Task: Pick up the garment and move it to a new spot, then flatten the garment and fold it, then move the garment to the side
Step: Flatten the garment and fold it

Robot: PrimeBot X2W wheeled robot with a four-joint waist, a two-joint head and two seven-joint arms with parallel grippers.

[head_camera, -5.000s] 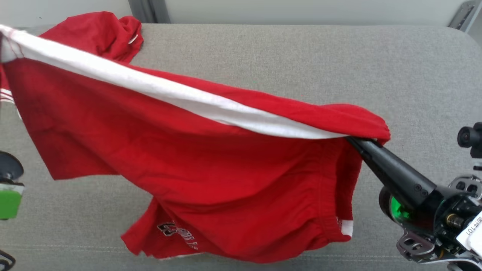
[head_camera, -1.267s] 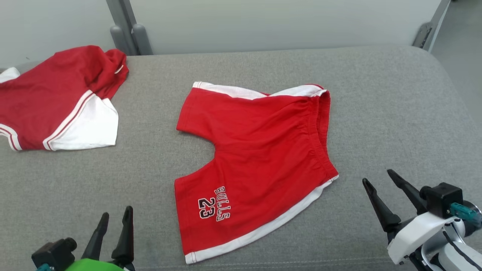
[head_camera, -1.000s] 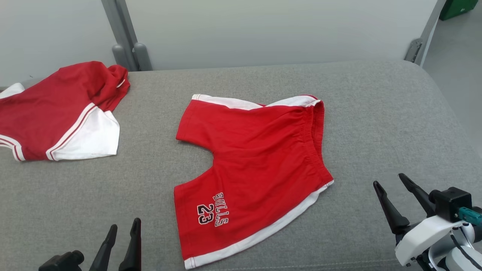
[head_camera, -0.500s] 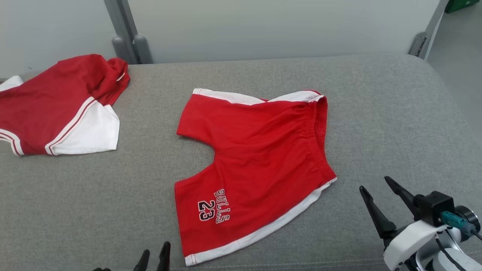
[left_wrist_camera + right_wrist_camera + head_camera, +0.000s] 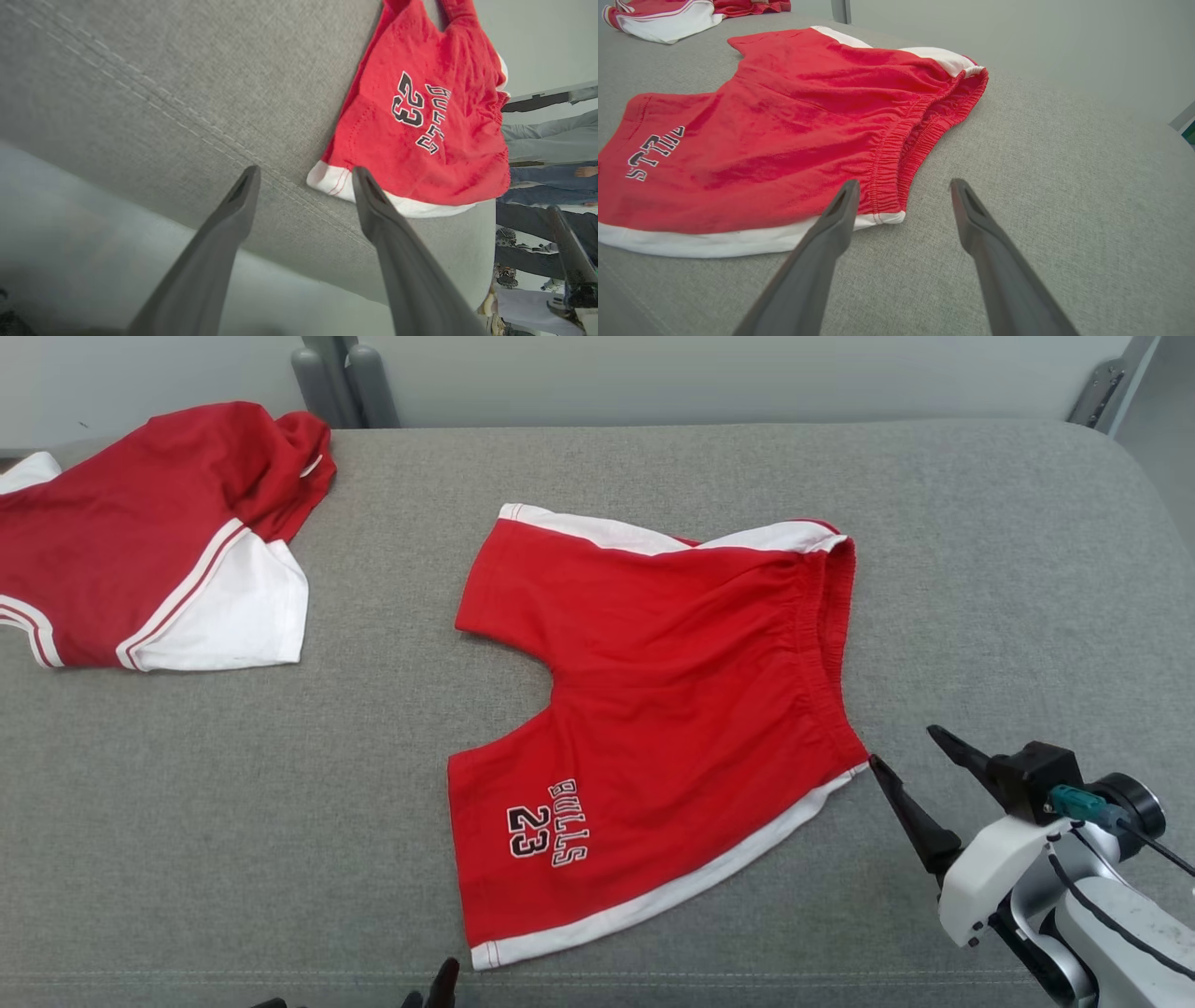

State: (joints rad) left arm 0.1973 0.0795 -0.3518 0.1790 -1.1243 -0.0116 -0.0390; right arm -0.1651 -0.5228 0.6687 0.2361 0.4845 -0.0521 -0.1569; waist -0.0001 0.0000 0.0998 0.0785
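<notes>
Red shorts (image 5: 653, 709) lie flat mid-surface (image 5: 980, 569), light floppy cotton, so I'd pinch the waistband (image 5: 831, 644) corner by the right claw (image 5: 902, 745) and the near leg hem (image 5: 478, 955) by the left claw (image 5: 306, 170), both spread wide and empty.

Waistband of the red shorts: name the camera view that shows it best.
Right wrist view: the waistband lies close, its gathers sharp. Head view shows it whole but smaller; left wrist view, a far, edge-on strip.

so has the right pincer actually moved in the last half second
Yes. Against the shorts lying on the sofa, the right pincer has come leftward, closing the earlier gap; one fingertip now stands at the waistband's near corner.
</notes>
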